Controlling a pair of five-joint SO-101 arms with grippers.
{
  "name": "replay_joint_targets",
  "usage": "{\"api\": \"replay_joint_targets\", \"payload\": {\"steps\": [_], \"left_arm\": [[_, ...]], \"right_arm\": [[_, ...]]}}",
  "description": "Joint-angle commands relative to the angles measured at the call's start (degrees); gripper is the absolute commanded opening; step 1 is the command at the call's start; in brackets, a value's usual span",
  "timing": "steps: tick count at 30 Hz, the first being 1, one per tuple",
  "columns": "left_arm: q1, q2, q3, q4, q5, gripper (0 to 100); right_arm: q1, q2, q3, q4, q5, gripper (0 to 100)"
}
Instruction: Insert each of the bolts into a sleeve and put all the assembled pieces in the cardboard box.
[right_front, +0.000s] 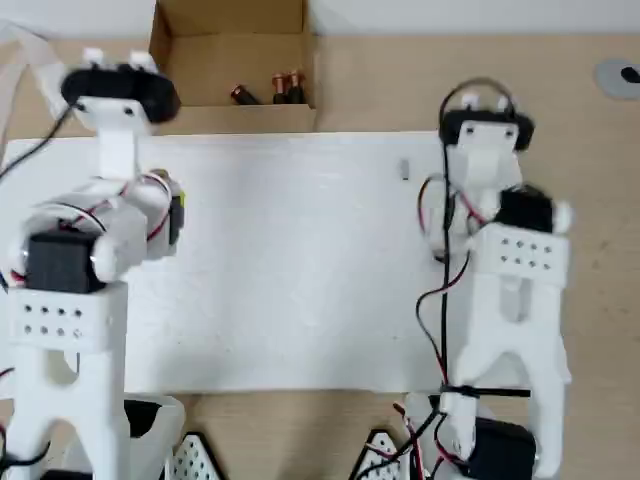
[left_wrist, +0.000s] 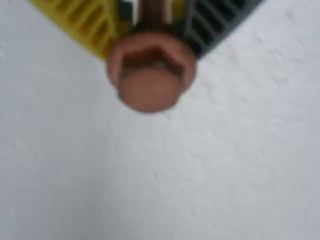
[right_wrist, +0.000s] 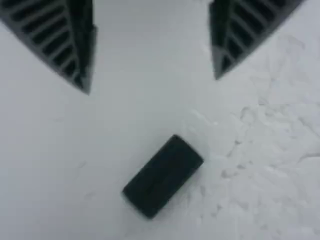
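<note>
Copper bolt (left_wrist: 150, 82) is clamped in the left gripper (left_wrist: 150, 47), between one yellow finger and one black, with its hex head toward the wrist camera. It hangs over the foam sheet (right_front: 300, 260). The right gripper (right_wrist: 150, 80) has its jaws wide apart, hovering above the black sleeve (right_wrist: 162, 176). The sleeve lies flat and at a slant to the jaws, touching nothing.

Risks:
- Closing on the slanted sleeve could skid or roll it off the foam.
- A skewed grab leaves the bore off-axis, so the bolt jams or gets pushed out of the left grip.
- How deep the bolt sits in the grip is hidden, so it may slip.

Room:
- The sleeve sits near the foam's far edge, just beside the right arm and well apart from the left.
- Wide bare foam between the arms is probably the best place to mate the parts.
- The box (right_front: 235, 118) stands past the far edge, nearer the left arm, with assembled pieces (right_front: 280, 88) inside. Its front wall must be cleared on the drop.
</note>
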Motion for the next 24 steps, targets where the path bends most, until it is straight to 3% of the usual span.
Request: {"api": "replay_joint_targets", "payload": {"steps": [1, 8, 24], "left_arm": [[0.9, -5.3, 2.4, -1.8, 0.5, 1], [0.6, -9.8, 5.5, -1.6, 0.5, 1], [0.5, -15.5, 8.1, 0.3, 0.9, 1]], "right_arm": [[0.0, -3.9, 7.4, -6.9, -5.5, 19.5], [0.0, -3.7, 11.8, -14.8, -15.9, 19.5], [0.6, -3.7, 16.0, -20.0, -17.9, 19.5]]}}
